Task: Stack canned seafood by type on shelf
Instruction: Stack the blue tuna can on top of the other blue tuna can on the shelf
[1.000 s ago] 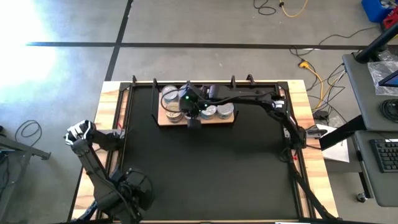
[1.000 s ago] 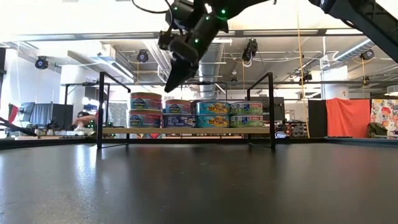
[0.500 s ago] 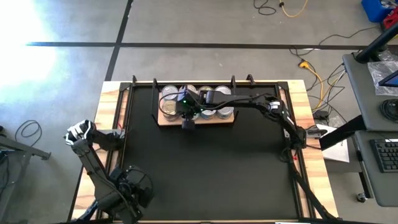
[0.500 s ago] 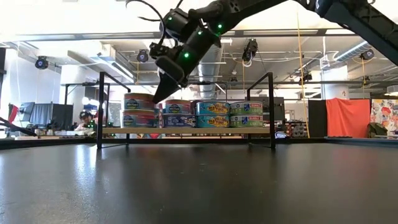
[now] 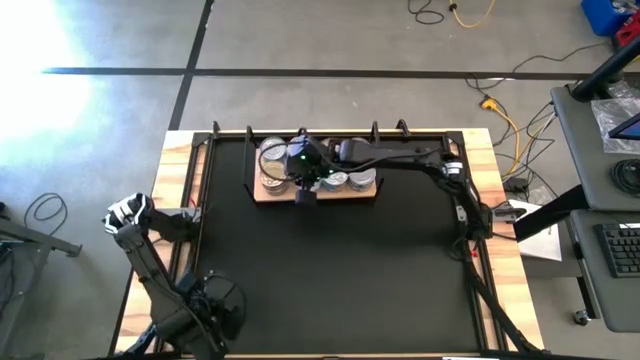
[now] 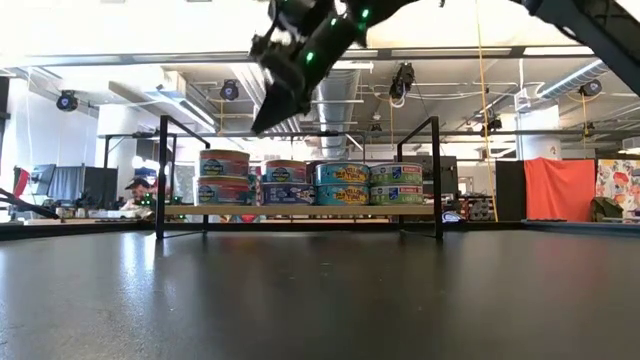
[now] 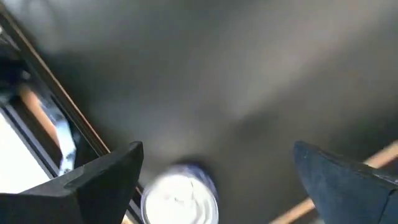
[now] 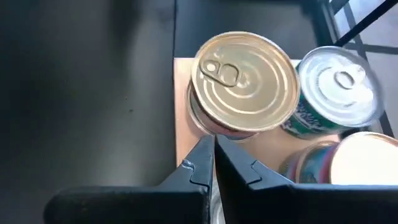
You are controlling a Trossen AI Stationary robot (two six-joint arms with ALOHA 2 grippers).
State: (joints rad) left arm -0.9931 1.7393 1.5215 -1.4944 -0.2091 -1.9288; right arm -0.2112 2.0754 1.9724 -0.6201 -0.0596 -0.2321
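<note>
The light-wood shelf (image 5: pixel 340 196) stands at the table's far middle, its board (image 6: pixel 300 211) raised on black wire posts. Several tins sit on it in two-high stacks (image 6: pixel 330 183), each resting on the one below or on the board. In the right wrist view, a gold-lidded tin (image 8: pixel 245 81) tops the left-end stack, with silver-lidded tins (image 8: pixel 339 87) beside it. My right gripper (image 6: pixel 262 126) hangs shut above the left stack (image 6: pixel 225 175), clear of it; its fingertips (image 8: pixel 211 152) meet. My left gripper (image 7: pixel 217 180) waits open at the table's near left corner (image 5: pixel 205 300).
The black table (image 5: pixel 330 270) has raised wooden edges and a black frame. The shelf's wire posts (image 6: pixel 160 175) rise at both ends. A blurred pale round thing (image 7: pixel 180 198) shows between my left fingers. Beyond the table a person (image 6: pixel 135 190) sits far off.
My right gripper, shut throughout, dipped down and leftward beside the left stack, which slid a little toward the shelf's left end. The gripper then rose well above the tins.
</note>
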